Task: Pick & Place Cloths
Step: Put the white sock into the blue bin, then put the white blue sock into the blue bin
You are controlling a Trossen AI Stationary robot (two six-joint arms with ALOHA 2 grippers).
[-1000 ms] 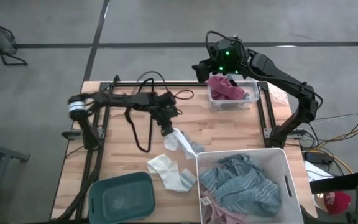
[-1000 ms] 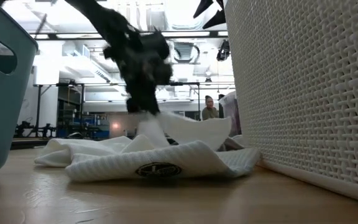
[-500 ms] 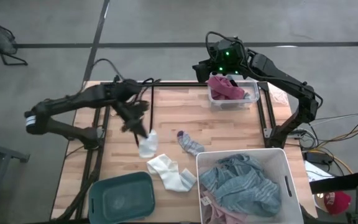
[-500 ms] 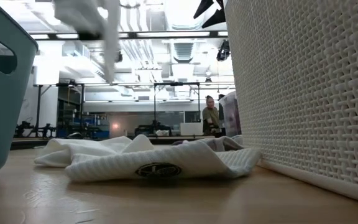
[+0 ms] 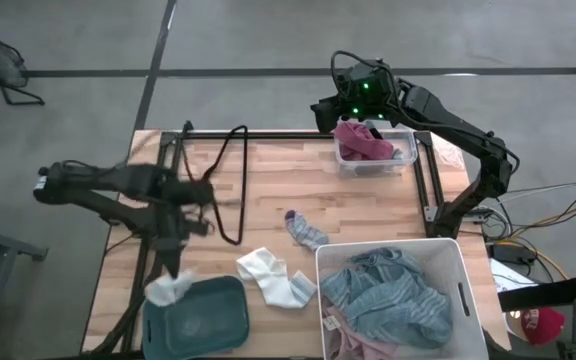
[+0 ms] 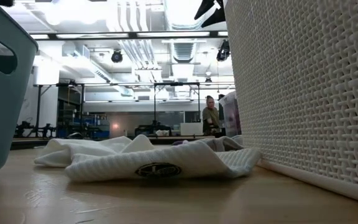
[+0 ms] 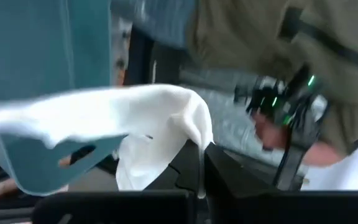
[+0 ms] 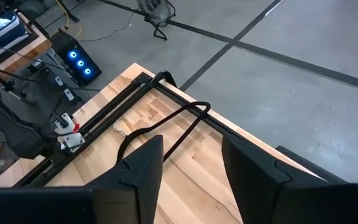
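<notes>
Left fingers (image 7: 201, 163) pinch a white sock (image 5: 168, 288) over the wooden table (image 5: 268, 170); right fingers (image 8: 191, 165) parted.

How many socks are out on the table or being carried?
3: a white sock hanging from the left gripper over the teal bin, white socks lying mid-table, and a grey sock beside the white basket. The basket may hide more.

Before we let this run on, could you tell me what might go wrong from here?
1. The left hand, shut on the white sock, carries it at the teal bin's far-left corner, so a release now might drape it over the rim or drop it outside.
2. The pink cloth bulges above the clear bin under the right hand and could slide out.
</notes>
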